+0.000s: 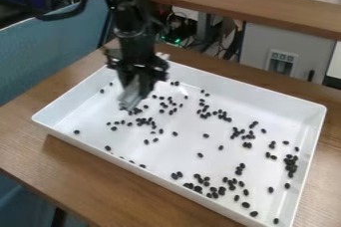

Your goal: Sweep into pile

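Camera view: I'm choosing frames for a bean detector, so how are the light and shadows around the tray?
In the camera view, the white tray is brightly lit, the beans dark against it; shadow falls on the table along its near side; green lights glow behind.

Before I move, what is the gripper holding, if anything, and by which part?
A pale grey tool, apparently held by its upper part in the gripper; its lower end points down at the tray. I can't tell what kind.

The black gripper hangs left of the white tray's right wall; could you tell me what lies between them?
In the camera view, small black oval pieces lie scattered between gripper and wall.
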Controlling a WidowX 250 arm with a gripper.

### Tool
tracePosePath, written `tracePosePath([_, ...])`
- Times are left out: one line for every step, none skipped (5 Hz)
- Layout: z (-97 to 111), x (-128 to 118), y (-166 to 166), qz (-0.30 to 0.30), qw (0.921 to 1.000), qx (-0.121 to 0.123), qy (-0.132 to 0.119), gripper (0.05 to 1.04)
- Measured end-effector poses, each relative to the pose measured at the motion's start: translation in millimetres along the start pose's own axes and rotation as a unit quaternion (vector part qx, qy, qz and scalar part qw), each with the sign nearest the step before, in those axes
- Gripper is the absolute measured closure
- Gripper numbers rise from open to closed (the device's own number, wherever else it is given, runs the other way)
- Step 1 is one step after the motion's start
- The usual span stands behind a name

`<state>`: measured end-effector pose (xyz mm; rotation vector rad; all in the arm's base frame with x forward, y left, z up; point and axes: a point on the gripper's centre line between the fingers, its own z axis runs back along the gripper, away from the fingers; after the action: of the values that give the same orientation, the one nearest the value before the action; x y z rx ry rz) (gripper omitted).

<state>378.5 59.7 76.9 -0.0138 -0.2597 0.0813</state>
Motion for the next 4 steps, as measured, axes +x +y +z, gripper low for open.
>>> tracePosePath([-0.3,1.0,-44.7,-0.025,0.9988,-0.042,-0.001,0.689])
tracePosePath([3.0,-0.6,-96.4,-0.053,0.9962,-0.070,0.002,0.689])
tracePosePath([-9.6,-4.1,-137.1,-0.045,0.9959,-0.074,0.023,0.689])
tracePosePath([-28.8,-17.7,-192.1,-0.045,0.9947,-0.072,0.057,0.689])
